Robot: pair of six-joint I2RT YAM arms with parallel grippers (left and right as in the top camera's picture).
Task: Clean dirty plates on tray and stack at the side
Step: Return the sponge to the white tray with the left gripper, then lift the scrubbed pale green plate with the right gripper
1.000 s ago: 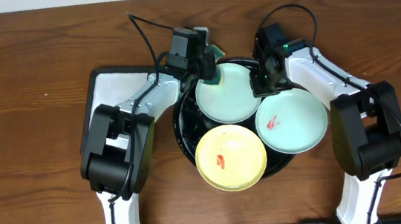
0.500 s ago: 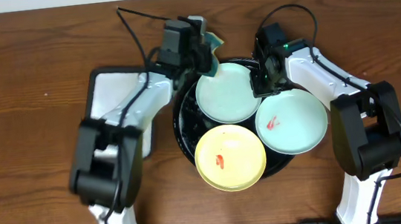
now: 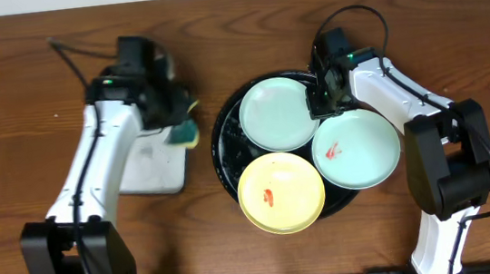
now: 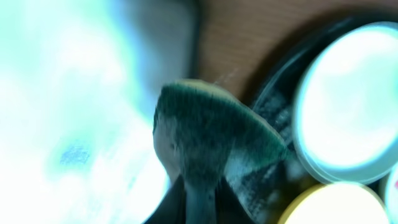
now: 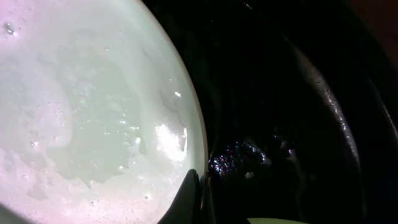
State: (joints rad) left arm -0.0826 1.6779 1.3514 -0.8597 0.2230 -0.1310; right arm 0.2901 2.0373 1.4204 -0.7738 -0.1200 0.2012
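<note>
Left claw (image 3: 179, 121) pinching green sponge (image 4: 211, 134), right claw (image 3: 324, 101) pressed together at a plate rim.
My sponge hangs over the white dish (image 3: 148, 170) edge, just left of the black tray (image 3: 222, 148). Tray holds three plates: wet unmarked mint plate (image 3: 275, 116) touching my right claw, red-smeared mint plate (image 3: 366, 156), red-smeared yellow plate (image 3: 288, 201).

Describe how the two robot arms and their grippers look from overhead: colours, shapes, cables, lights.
The left arm and right arm both have smooth white shells between bulky black joints. The left gripper and right gripper are black. A thin black cable runs from each wrist, and a small green light glows at the right wrist.
</note>
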